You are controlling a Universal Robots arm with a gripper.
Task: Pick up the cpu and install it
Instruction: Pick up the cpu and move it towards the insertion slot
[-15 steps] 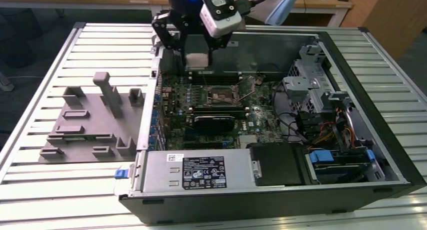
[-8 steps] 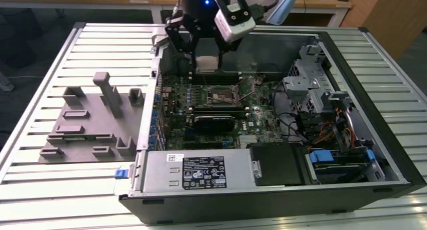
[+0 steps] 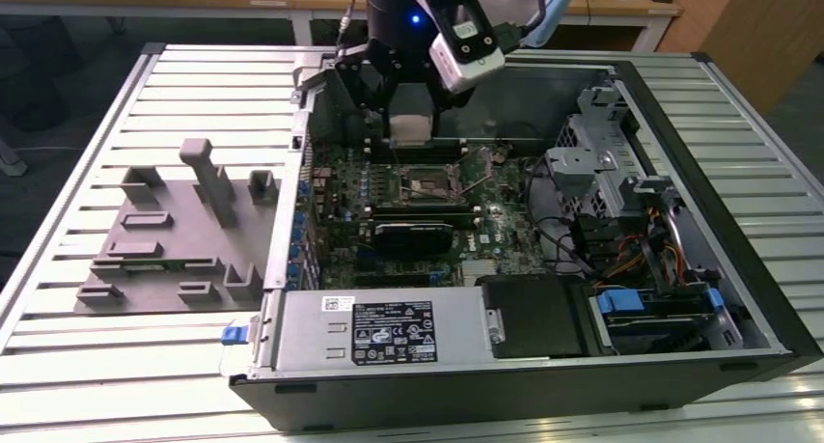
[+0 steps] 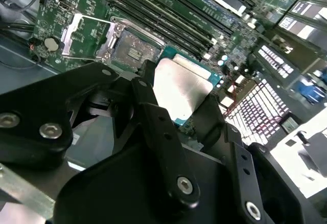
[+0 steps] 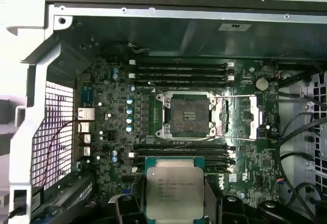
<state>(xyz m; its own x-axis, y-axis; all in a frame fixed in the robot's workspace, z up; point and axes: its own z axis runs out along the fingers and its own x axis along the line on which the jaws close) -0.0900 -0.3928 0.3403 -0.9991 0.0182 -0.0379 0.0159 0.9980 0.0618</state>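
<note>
Found gripper (image 3: 412,132) closed onto the cpu (image 3: 412,126), two black fingers pinching opposite edges of the chip, jaws narrowed just to the chip's width. Saw the same grip in both wrist views: fingers (image 5: 217,208) on either side of the cpu (image 5: 174,192), silver top facing the cameras, thin green border showing round it. Logged the cpu as held flat, off the board, inside the open computer case (image 3: 721,269). Placed it over the memory slots (image 5: 179,152) just beside the socket (image 5: 185,115), near it but apart, not seated. Noted socket uncovered, dark contact field exposed, its metal frame (image 5: 240,116) swung back and lying flat at the socket's side. Counted a second bank of memory slots on the socket's other side. Saw motherboard (image 5: 112,111) green, with a row of small blue capacitors (image 5: 129,115) near the socket.

In the exterior view, found arm (image 3: 412,18) standing over the far part of the case, white camera block (image 3: 466,52) on its wrist. Recorded grey holder block (image 3: 180,235) on the slatted table (image 3: 77,366), to the exterior view's left of the case, well apart from the gripper. Noted power supply (image 3: 373,332) along the case's near edge, blue-tabbed drive bay (image 3: 657,303) toward the exterior view's right.
</note>
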